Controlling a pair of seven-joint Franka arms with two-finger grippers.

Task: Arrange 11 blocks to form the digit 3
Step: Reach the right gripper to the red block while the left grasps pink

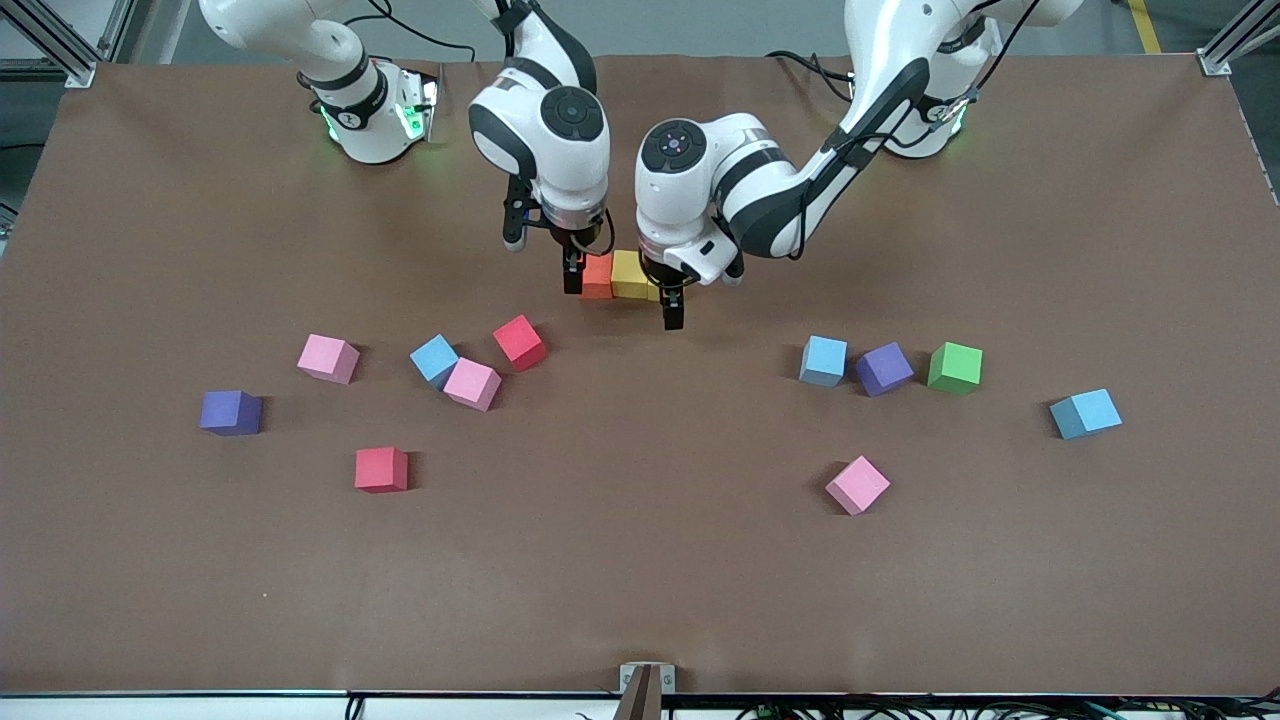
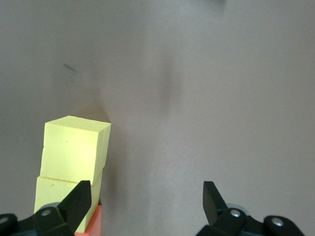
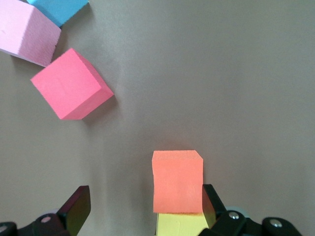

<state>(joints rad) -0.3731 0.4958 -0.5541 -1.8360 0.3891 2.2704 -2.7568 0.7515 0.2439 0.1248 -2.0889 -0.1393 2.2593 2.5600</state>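
Note:
A short row of blocks lies on the table under both hands: an orange block (image 1: 597, 276), a yellow block (image 1: 630, 273) and a second yellow block (image 2: 74, 147) that the left hand mostly hides in the front view. My right gripper (image 1: 573, 280) hangs open at the orange end; in its wrist view the orange block (image 3: 177, 181) sits just inside one finger (image 3: 212, 201), and the gripper (image 3: 145, 206) holds nothing. My left gripper (image 1: 673, 308) hangs open at the yellow end, with only bare table between its fingers (image 2: 146, 201).
Loose blocks nearer the camera: toward the right arm's end pink (image 1: 328, 358), light blue (image 1: 434, 360), pink (image 1: 472, 383), red (image 1: 519, 342), purple (image 1: 231, 412), red (image 1: 381, 469); toward the left arm's end light blue (image 1: 823, 361), purple (image 1: 884, 369), green (image 1: 955, 367), blue (image 1: 1085, 413), pink (image 1: 857, 485).

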